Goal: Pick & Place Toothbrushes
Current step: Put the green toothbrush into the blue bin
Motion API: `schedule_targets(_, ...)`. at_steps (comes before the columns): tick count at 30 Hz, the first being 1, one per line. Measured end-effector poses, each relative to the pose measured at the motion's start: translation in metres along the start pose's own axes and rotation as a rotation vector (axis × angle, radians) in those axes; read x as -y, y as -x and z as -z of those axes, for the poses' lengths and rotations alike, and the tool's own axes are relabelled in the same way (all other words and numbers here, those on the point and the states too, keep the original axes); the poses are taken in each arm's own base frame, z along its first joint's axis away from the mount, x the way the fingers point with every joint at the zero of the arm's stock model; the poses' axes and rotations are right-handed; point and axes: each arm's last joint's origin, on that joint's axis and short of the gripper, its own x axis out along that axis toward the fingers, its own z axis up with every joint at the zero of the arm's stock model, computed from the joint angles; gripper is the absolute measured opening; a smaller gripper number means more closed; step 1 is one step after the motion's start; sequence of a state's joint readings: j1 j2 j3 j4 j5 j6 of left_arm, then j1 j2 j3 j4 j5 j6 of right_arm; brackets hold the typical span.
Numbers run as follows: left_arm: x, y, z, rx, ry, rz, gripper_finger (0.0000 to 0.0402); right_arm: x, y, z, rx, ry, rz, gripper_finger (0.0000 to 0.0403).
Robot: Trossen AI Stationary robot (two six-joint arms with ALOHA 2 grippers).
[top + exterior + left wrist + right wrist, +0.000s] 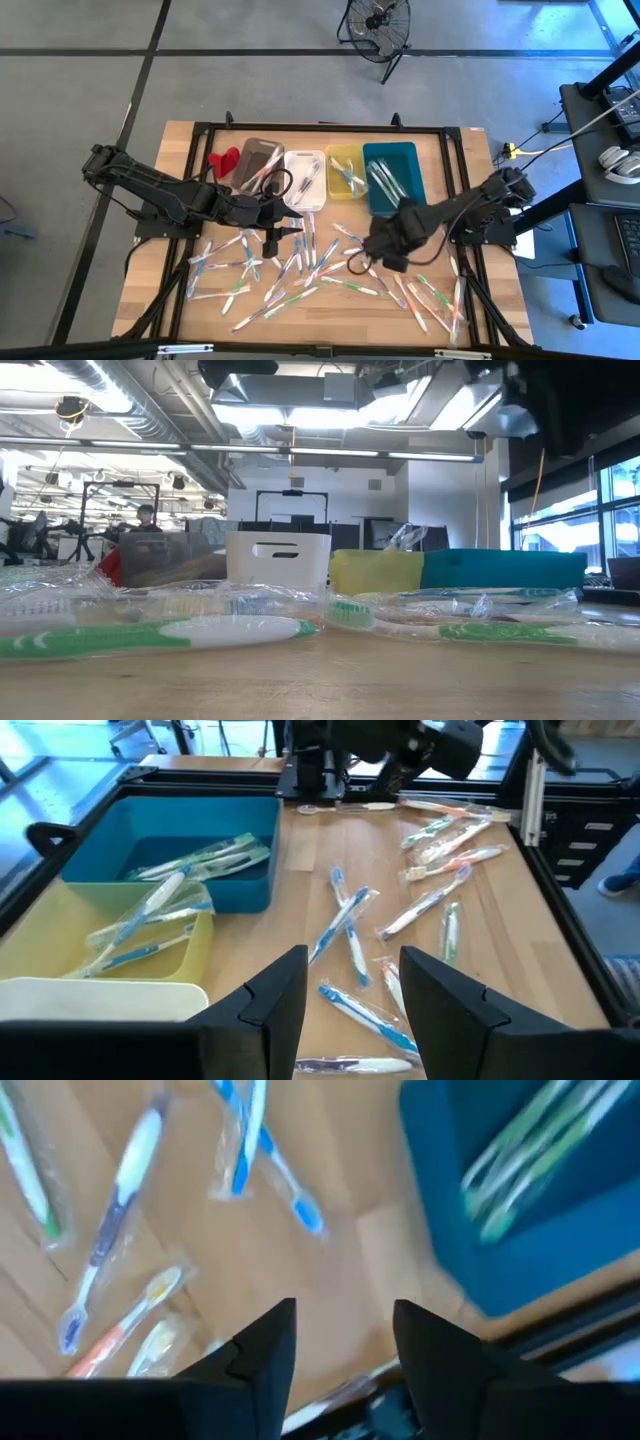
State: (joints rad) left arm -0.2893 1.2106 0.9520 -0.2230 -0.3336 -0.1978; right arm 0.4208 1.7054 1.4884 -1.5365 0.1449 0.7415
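Many wrapped toothbrushes (300, 270) lie scattered flat on the wooden table (180, 180), seen close in the low view (160, 632). Some lie in the teal bin (170, 850) and in the yellow bin (130, 940). My left gripper (285, 232) hovers open near the white bin (305, 180), with nothing between its fingers (270, 1005). My right gripper (375, 250) points down over the table just in front of the teal bin (530, 1190). It is open and empty, above bare wood beside blue and orange toothbrushes (270, 1155).
Along the far side stand a grey bin (258, 165), the white, yellow (345, 170) and teal (392, 178) bins, with a small red object (224, 160) at their left. A black frame (320, 127) rims the table. More toothbrushes lie at the near right (440, 300).
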Motion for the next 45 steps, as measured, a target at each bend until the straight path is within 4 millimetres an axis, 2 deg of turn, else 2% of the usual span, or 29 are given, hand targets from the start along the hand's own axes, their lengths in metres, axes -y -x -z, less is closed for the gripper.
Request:
schedule_targets(7,-0.002,0.000,0.000,0.013,-0.002,-0.059,0.0155,-0.018,-0.019,0.030,-0.059,-0.070,0.050,0.0136)
schedule_targets(18,-0.002,0.000,-0.002,0.029,0.004,-0.064,0.0155,-0.018,-0.035,0.057,-0.070,-0.215,0.087,0.0104)
schedule_targets(27,-0.003,0.000,-0.002,0.029,-0.009,-0.070,0.0155,-0.045,-0.054,0.080,-0.143,-0.159,-0.055,0.0114)
schedule_targets(35,-0.003,0.000,-0.006,0.065,-0.007,-0.087,0.0155,-0.066,-0.062,0.098,-0.142,-0.162,-0.165,0.0126)
schedule_targets(40,-0.004,0.000,-0.009,0.102,0.010,-0.095,0.0155,-0.074,-0.067,0.105,-0.131,-0.159,-0.205,0.0120)
schedule_targets(45,-0.004,0.000,-0.012,0.123,0.018,-0.093,0.0155,-0.074,-0.082,0.114,-0.171,-0.212,-0.183,0.0122)
